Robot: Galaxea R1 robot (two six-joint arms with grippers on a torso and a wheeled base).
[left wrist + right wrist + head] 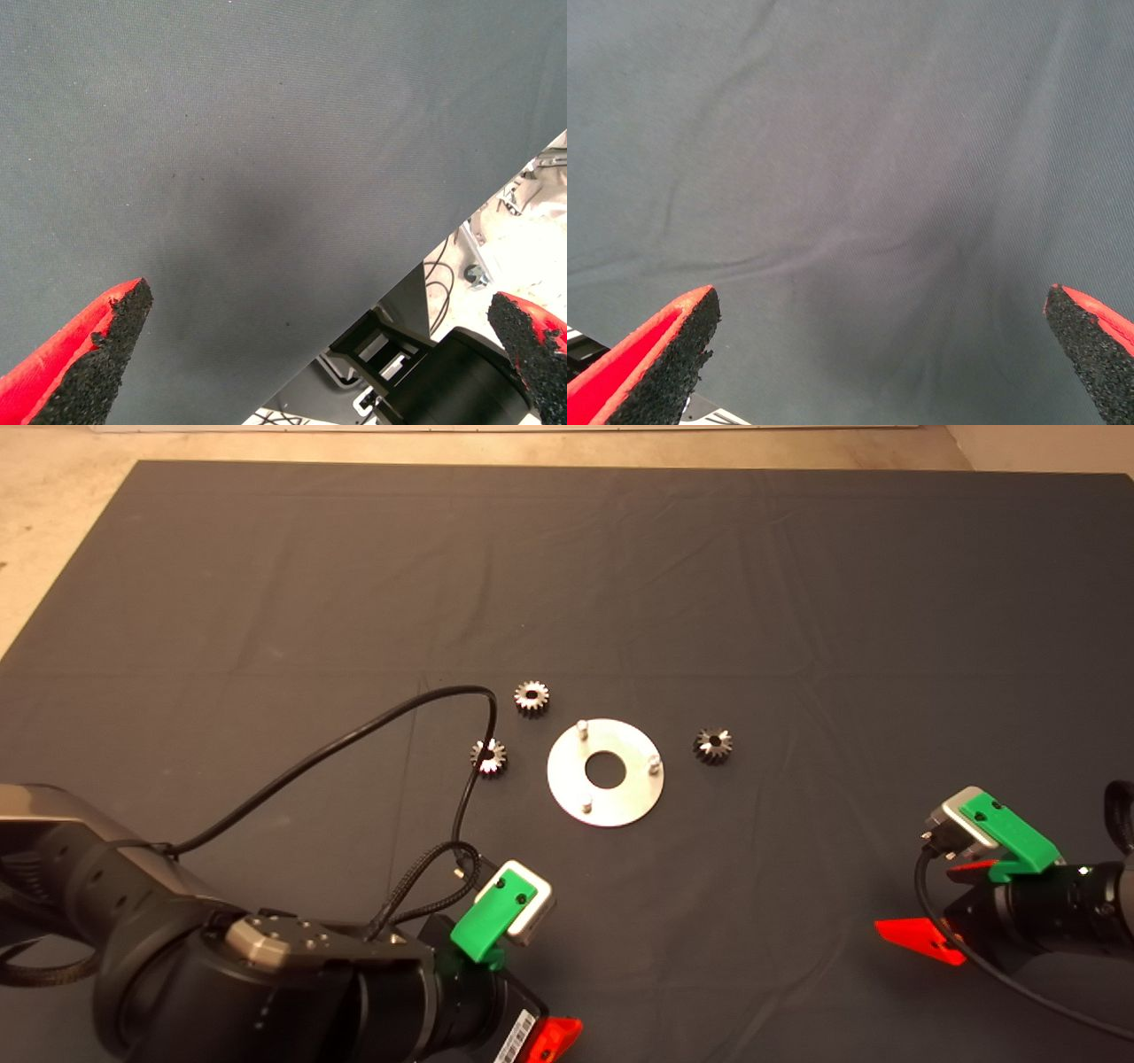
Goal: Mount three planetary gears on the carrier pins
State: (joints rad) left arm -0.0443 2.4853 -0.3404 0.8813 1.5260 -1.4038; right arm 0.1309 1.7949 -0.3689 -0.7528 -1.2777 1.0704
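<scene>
At frame centre the silver disc point(605, 772) lies flat on the dark mat point(797, 602), its 3 carrier pins point(582, 727) pointing straight up. 3 planetary gears point(532, 697) lie flat around it, axes vertical: 2 at its upper left, 1 right. The left gripper point(319, 354), lower left, and the right gripper point(881, 354), lower right, hover with fingers spread wide, empty.

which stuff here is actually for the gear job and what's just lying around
For the job:
- three planetary gears, loose on the mat
- carrier disc with three bare carrier pins
- left gripper and right gripper, both open and empty

Just there:
- dark mat
- black cable from the left arm
- bare floor beyond the mat
</scene>
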